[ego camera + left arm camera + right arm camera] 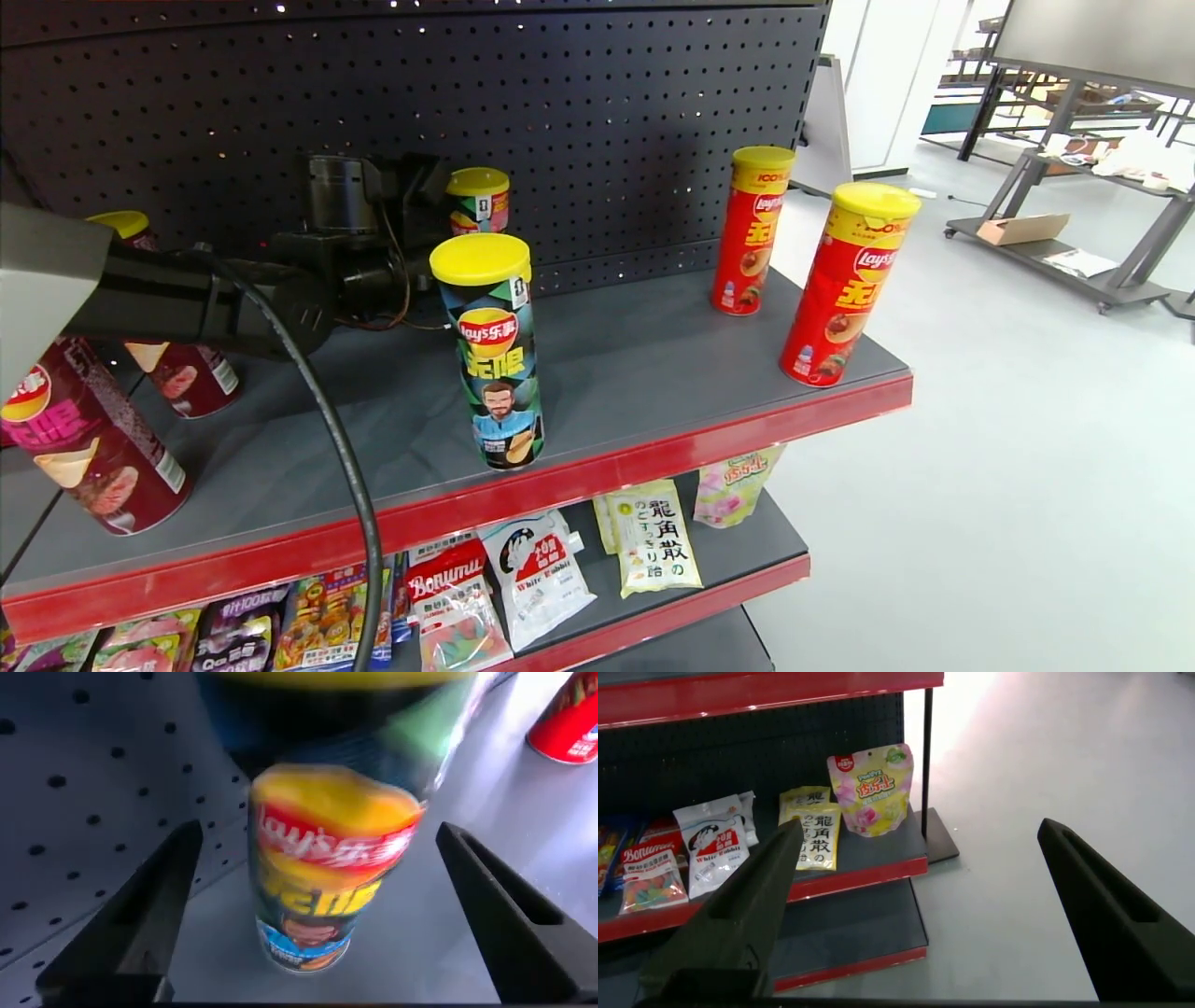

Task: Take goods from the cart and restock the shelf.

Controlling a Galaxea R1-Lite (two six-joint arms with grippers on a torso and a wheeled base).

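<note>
Can [327, 891] with portrait label stands ungripped inside wide-open left tool [318, 833]; right tool [920, 829] gapes empty.

1. The top shelf board [635, 373] is grey with a red front lip and is backed by a black pegboard [607, 121].
2. The landmark is a green can [495, 373] with a yellow lid, upright near the front lip.
3. Behind it, close to the pegboard, is a second green can [478, 199].
4. Well to its right stand a front red can [845, 285] and a rear red can [752, 229], apart from each other.
5. To its left stand a front maroon can [89, 439] and a rear maroon can [182, 369].
6. Below it, a lower shelf board [738, 551] carries a row of snack bags [537, 574].
</note>
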